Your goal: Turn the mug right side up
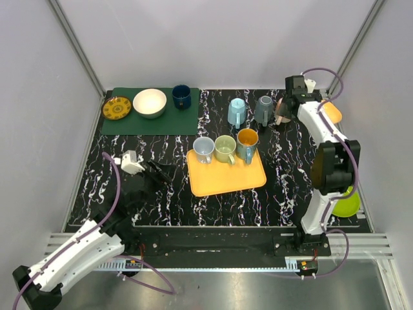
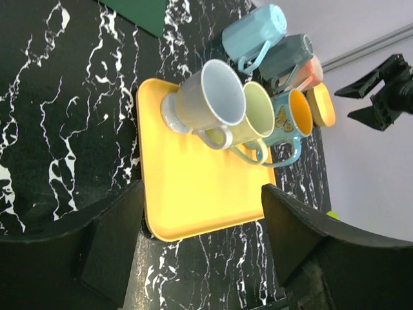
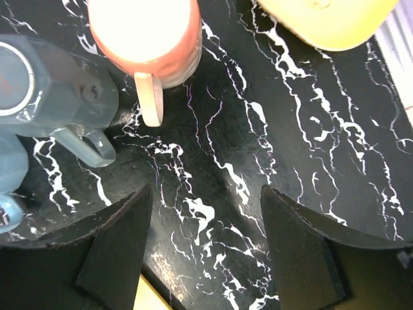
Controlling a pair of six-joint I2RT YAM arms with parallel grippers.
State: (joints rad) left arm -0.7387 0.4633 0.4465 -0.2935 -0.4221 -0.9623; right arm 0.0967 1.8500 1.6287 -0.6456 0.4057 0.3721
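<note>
Three mugs stand upside down behind the tray: a light blue one (image 1: 237, 111), a dark grey one (image 1: 263, 108) and a salmon pink one (image 1: 280, 116). In the right wrist view the pink mug (image 3: 145, 32) is bottom up with its handle toward my fingers, and the grey mug (image 3: 55, 84) is to its left. My right gripper (image 1: 288, 110) (image 3: 205, 219) is open and empty, hovering over bare table just short of the pink mug. My left gripper (image 1: 158, 173) (image 2: 200, 223) is open and empty, left of the yellow tray (image 1: 226, 177).
The tray holds three upright mugs: grey-white (image 1: 204, 148), green (image 1: 225, 148), blue with orange inside (image 1: 247, 143). A green mat (image 1: 151, 123) at back left carries a yellow plate, a white bowl and a navy mug. An orange dish (image 1: 332, 111) and a lime plate (image 1: 347, 203) lie at right.
</note>
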